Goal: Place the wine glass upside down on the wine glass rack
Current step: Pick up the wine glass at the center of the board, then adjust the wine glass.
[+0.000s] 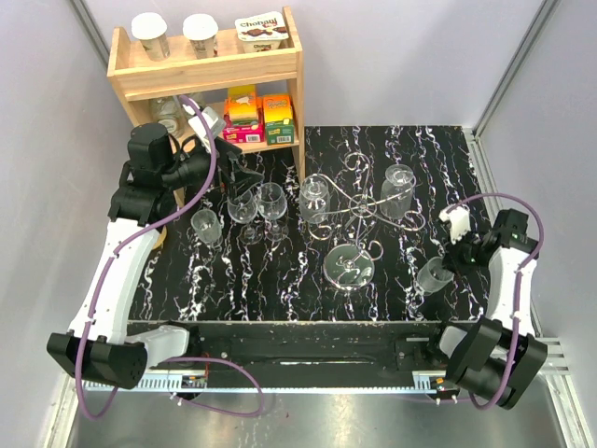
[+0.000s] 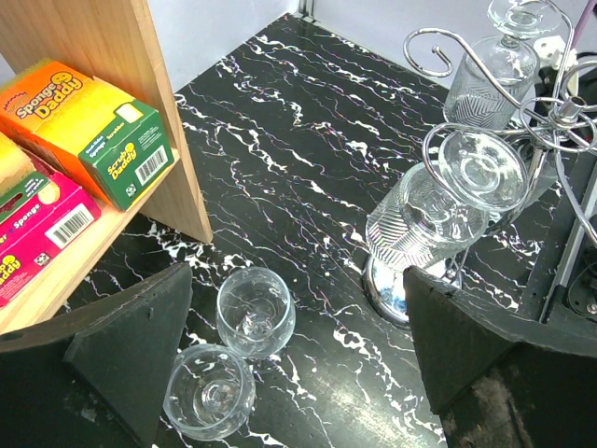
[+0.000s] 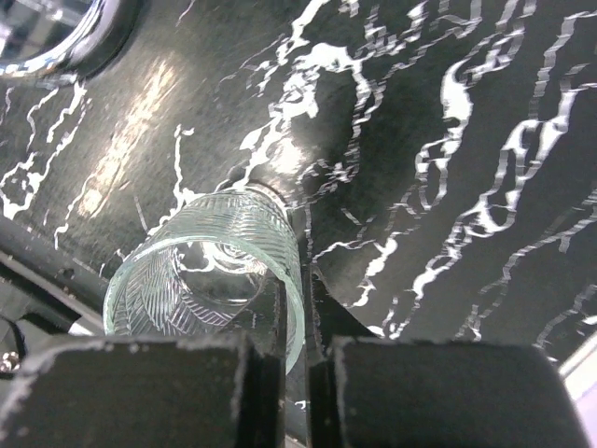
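Rising from the near right corner, the right arm [image 1: 511,289] folds at its elbow and reaches left and down toward the table [image 1: 280,289]. The right gripper [image 3: 300,303] is pinched almost closed, with the rim wall of the wine glass [image 3: 201,266] caught between its fingers. That glass is at the table's right side, right of the rack's disc base and apart from it. Its mouth faces up toward the wrist, and its long axis runs from there down toward the table, somewhat tilted. Stem and foot are hidden behind the bowl.

The rack [image 1: 359,213] stands upright mid-table, with two hung glasses [image 1: 314,198] mouth-down on its scroll arms.

Farther back on the left, the left arm [image 1: 112,261] stretches along the table's left edge and bends right. It holds the left gripper [image 2: 294,289] above loose glasses [image 2: 255,311] that stand upright. Its fingers are spread wide and grip nothing.

Behind it stands a wooden shelf [image 1: 205,70] with sponge boxes [image 1: 261,117].
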Robot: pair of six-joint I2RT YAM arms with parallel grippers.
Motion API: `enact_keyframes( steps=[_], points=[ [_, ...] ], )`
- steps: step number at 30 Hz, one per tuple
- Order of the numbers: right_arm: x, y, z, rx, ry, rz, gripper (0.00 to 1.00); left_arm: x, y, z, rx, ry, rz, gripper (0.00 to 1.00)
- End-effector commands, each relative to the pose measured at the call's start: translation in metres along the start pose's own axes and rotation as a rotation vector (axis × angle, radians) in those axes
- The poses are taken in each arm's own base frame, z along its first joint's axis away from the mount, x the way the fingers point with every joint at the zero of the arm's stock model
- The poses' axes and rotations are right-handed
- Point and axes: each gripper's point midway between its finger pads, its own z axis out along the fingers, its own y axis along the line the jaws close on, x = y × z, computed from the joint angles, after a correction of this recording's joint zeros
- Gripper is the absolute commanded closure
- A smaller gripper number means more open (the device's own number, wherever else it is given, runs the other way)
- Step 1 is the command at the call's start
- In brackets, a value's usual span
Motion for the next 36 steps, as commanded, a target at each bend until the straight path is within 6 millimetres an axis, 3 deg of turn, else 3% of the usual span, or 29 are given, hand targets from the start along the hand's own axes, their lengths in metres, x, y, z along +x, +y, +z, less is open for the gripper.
enact_keyframes(
  steps=[1,6,10,15,19,26,29,31,36],
  points=[
    [-0.054,-0.037,-0.041,0.202,-0.131,0.024,1.00,-0.021,-0.006,-0.003,0.023,-0.058,0.036,0.01],
    [-0.116,-0.064,-0.086,0.326,-0.302,0.112,1.00,-0.038,-0.008,-0.003,0.034,-0.107,0.025,0.01],
    [-0.184,-0.086,-0.140,0.427,-0.512,0.137,1.00,-0.056,-0.009,-0.001,0.041,-0.162,-0.015,0.01],
    [-0.274,-0.062,-0.203,0.307,-0.853,0.134,1.00,-0.077,-0.010,0.004,0.051,-0.239,-0.093,0.03],
    [-0.328,-0.035,-0.249,0.128,-1.066,0.151,1.00,-0.101,-0.021,0.012,0.089,-0.290,-0.102,0.03],
    [-0.379,0.012,-0.302,-0.165,-1.309,0.090,1.00,-0.143,-0.054,0.041,0.292,-0.380,-0.215,0.03],
    [-0.387,0.036,-0.311,-0.336,-1.368,0.102,1.00,-0.155,-0.072,0.060,0.395,-0.401,-0.259,0.03],
    [-0.390,0.052,-0.317,-0.428,-1.393,0.093,1.00,-0.158,-0.094,0.076,0.474,-0.378,-0.286,0.03],
    [-0.393,0.090,-0.309,-0.575,-1.366,0.067,1.00,-0.165,-0.140,0.096,0.583,-0.351,-0.242,0.01]
  ],
)
